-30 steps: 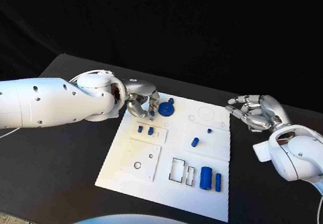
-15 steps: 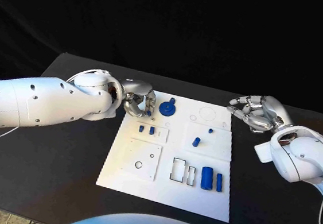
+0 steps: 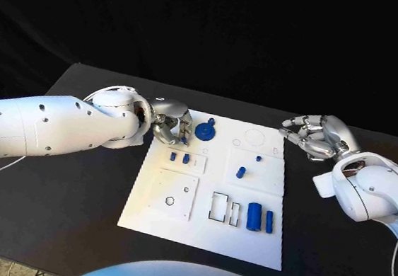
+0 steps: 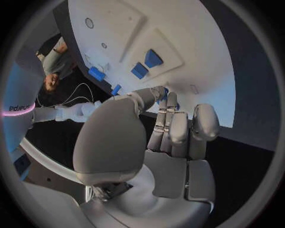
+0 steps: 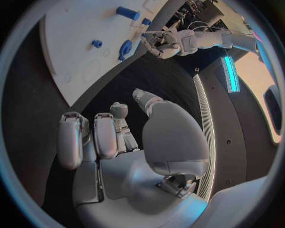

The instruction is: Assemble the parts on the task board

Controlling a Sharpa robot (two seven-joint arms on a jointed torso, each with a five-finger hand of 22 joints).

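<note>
The white task board [image 3: 171, 216] lies mid-table. My left hand [image 3: 172, 125] is at its far left corner, fingers curled, pinching a small blue piece; blue shows at its fingertips [image 4: 161, 91]. Two small blue pieces [image 3: 179, 157] stand just below that hand, two more [image 3: 242, 173] sit mid-board, and two blue cylinders [image 3: 260, 218] lie near the front right beside empty slots [image 3: 220, 207]. My right hand [image 3: 313, 137] hovers off the board's far right corner, fingers curled in on nothing. The board [image 5: 71, 52] and my left hand [image 5: 161, 42] also show in the right wrist view.
The black table [image 3: 64, 201] has bare room on both sides of the board. A cable [image 3: 103, 92] runs along my left forearm. The table's far edge lies just behind both hands.
</note>
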